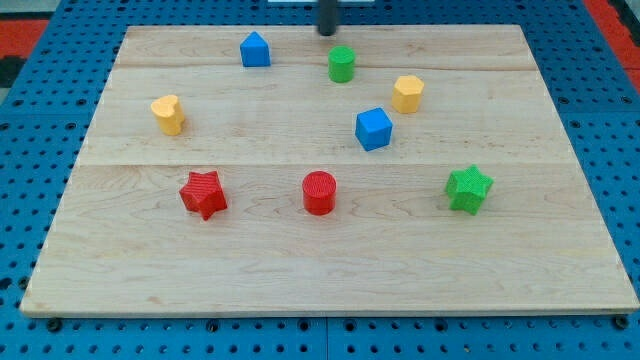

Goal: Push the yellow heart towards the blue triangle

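The yellow heart (168,113) sits near the board's left side. The blue triangle (255,49) stands up and to the right of it, near the view's top. My tip (327,31) is at the top edge of the board, right of the blue triangle and just above the green cylinder (342,63). It touches no block and is far from the yellow heart.
A yellow hexagon-like block (407,93) and a blue cube (373,128) lie right of centre. A red star (203,193), a red cylinder (319,192) and a green star (468,188) lie in a row lower down. The wooden board (320,270) rests on a blue pegboard.
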Controlling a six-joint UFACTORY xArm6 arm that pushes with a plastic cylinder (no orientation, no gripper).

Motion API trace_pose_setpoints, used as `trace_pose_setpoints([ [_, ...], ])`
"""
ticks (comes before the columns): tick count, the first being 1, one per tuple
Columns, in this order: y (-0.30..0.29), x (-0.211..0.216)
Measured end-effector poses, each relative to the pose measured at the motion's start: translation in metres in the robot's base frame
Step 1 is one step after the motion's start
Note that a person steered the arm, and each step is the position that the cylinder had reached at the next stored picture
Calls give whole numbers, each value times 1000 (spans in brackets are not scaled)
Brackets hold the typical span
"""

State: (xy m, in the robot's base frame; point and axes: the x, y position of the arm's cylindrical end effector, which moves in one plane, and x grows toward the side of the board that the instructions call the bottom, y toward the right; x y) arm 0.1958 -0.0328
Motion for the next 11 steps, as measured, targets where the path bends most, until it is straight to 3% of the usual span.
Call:
trace_pose_setpoints([
  [1, -60, 3],
  [2, -94, 79],
  [3, -83, 82],
  [4, -179, 80],
  [5, -228, 143],
  [6, -176, 206],
  [7, -128, 210],
  [8, -170, 184],
  [9, -179, 215],
  [10, -245, 194],
  [11, -211, 173],
])
